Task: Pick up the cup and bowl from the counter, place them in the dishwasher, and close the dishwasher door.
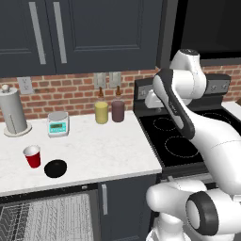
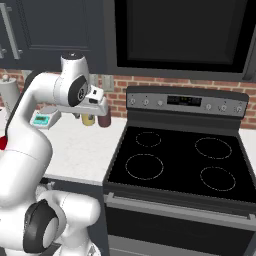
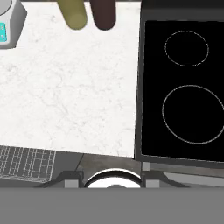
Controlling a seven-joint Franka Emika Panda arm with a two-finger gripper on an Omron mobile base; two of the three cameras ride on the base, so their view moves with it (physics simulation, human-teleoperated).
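The arm hangs high over the seam between tabletop (image 1: 103, 150) and stove (image 1: 179, 141), wrist folded down – a lookout pose, I judge, nothing grasped yet. The fingers (image 3: 74, 176) are just dark stubs at the bottom edge of the hand view, nothing between them; whether they are released or clenched, I cannot tell.

Left base view: the cup (image 1: 32, 156) stands upright at the lower left of the frame, near the tabletop's front edge, the bowl (image 1: 55, 168) just beside it to the right, apart from it. Right below them the dishwasher (image 1: 47, 219) gapes, wire rack showing – a short carry, which is likely why both sit there.

The hand view adds what that one lacks – a straight-down look at bare marble, the 2 canisters (image 3: 89, 15) at the top and a rack corner lower left. The right base view offers the full stove with 4 burners, the robot's own body blocking most of the tabletop.
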